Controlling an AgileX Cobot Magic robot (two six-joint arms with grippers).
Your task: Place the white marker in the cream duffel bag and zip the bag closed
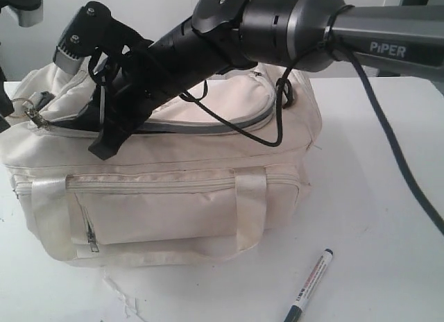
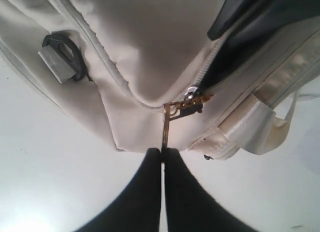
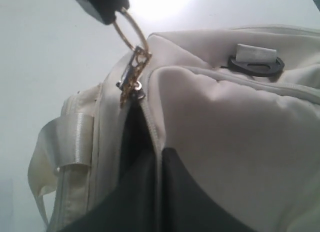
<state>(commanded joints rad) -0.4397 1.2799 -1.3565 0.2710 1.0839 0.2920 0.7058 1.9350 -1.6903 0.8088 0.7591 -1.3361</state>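
The white marker (image 1: 309, 286) lies flat on the table (image 1: 388, 197), out in front of the cream duffel bag (image 1: 159, 197) near its right end. It is clear of the bag and in neither of my grips. The bag's top zip gapes, black lining showing. My right gripper (image 3: 157, 158) stretches across the bag's top, jaws pinched tight on the cream zip edge at the open mouth. My left gripper (image 2: 162, 151) is clamped on the gold ring of the zip pull (image 2: 167, 117) at the bag's end.
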